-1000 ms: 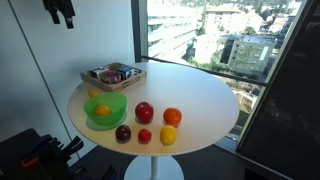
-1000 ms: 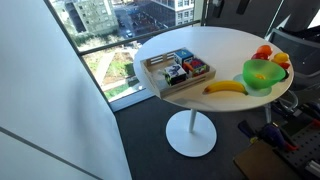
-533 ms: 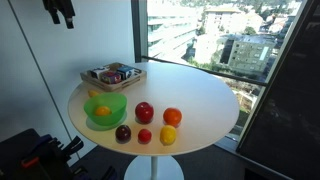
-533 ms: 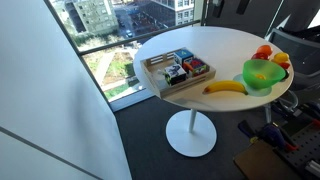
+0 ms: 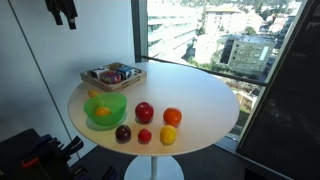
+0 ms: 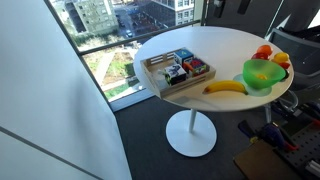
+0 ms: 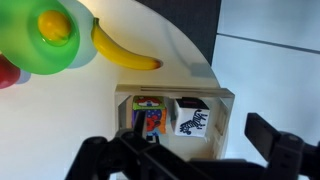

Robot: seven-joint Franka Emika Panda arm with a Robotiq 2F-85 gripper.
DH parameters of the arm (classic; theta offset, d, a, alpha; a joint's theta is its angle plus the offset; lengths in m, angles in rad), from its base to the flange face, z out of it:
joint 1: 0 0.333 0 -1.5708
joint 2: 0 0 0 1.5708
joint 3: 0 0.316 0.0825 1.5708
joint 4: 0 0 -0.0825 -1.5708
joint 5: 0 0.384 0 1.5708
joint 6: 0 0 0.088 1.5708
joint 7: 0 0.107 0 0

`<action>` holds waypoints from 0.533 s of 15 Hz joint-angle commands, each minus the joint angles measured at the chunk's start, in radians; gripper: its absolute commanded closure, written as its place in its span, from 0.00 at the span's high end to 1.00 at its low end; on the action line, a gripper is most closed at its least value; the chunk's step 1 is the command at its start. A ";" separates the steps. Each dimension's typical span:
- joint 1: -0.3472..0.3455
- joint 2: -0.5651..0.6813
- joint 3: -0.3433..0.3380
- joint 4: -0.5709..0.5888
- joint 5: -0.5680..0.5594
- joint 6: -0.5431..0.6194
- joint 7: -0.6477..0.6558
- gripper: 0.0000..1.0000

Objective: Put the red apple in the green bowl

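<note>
The red apple (image 5: 144, 112) sits on the round white table (image 5: 200, 95), just beside the green bowl (image 5: 105, 110). The bowl holds a yellow-orange fruit (image 5: 103, 110). The bowl also shows in the other exterior view (image 6: 262, 73) and at the top left of the wrist view (image 7: 45, 40), with a bit of red fruit (image 7: 7, 72) at that view's left edge. My gripper (image 5: 62, 12) hangs high above the table's far left side. In the wrist view the gripper (image 7: 185, 150) is open and empty, over the tray.
A brown tray of toy blocks (image 5: 113, 75) (image 7: 175, 115) stands at the table's back. A banana (image 7: 125, 55) (image 6: 226, 88) lies between tray and bowl. An orange (image 5: 172, 117), a lemon (image 5: 168, 135), a small red fruit (image 5: 145, 136) and a dark maroon fruit (image 5: 123, 133) lie near the front edge.
The gripper has edged very slightly sideways high above the table. Nothing on the table has moved.
</note>
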 commanded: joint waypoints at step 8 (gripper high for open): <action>-0.076 0.003 -0.024 0.017 -0.154 -0.027 0.080 1.00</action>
